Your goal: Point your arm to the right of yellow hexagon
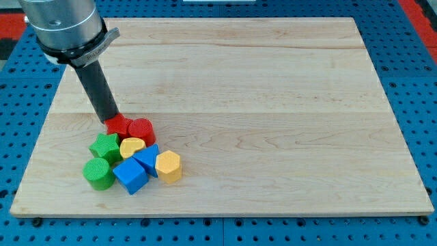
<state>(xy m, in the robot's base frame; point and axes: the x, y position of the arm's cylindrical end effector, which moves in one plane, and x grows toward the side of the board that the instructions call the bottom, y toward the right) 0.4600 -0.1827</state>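
Rod-end my tip (111,120) touches nothing but the red block (119,126), up-left of the yellow hexagon (168,166).
You'd find that hexagon light and easily slid; steer round it.

The arm (65,27) is cut off by the view's top edge. My tip (113,121) is partly covered by the red block (119,126) beside the red cylinder (142,129).

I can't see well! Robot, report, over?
My tip at red blocks, cluster's top-left. Yellow hexagon block at cluster's right. Blocks lie between.
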